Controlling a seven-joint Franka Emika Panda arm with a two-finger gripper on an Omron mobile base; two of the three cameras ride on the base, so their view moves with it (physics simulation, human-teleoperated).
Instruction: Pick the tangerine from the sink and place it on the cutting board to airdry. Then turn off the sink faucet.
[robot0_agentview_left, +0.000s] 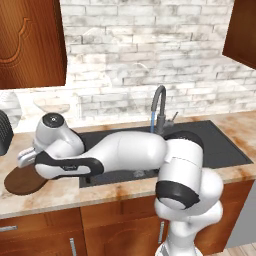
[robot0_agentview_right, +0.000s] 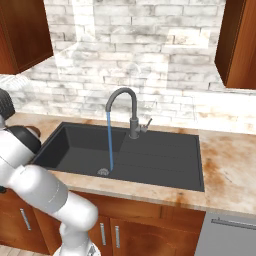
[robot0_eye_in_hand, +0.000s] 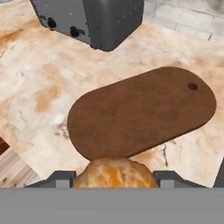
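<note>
In the hand view the tangerine (robot0_eye_in_hand: 116, 173), orange and mottled, sits between my two dark fingertips (robot0_eye_in_hand: 59, 178), so my gripper (robot0_eye_in_hand: 114, 180) is shut on it. It hangs above the near edge of the dark brown cutting board (robot0_eye_in_hand: 142, 111), which lies flat on the counter. From the left base view the board (robot0_agentview_left: 22, 182) peeks out under my hand at the left of the black sink (robot0_agentview_left: 225, 145). The sink faucet (robot0_agentview_right: 125, 112) stands behind the basin (robot0_agentview_right: 150, 157) with a blue stream of water running down to the drain (robot0_agentview_right: 103, 171).
A dark grey toaster (robot0_eye_in_hand: 94, 19) stands on the counter beyond the board. A pale reflection shows on the wall at the back left. Wooden cabinets (robot0_agentview_left: 31, 42) hang above on both sides. The counter's front edge runs close to the board.
</note>
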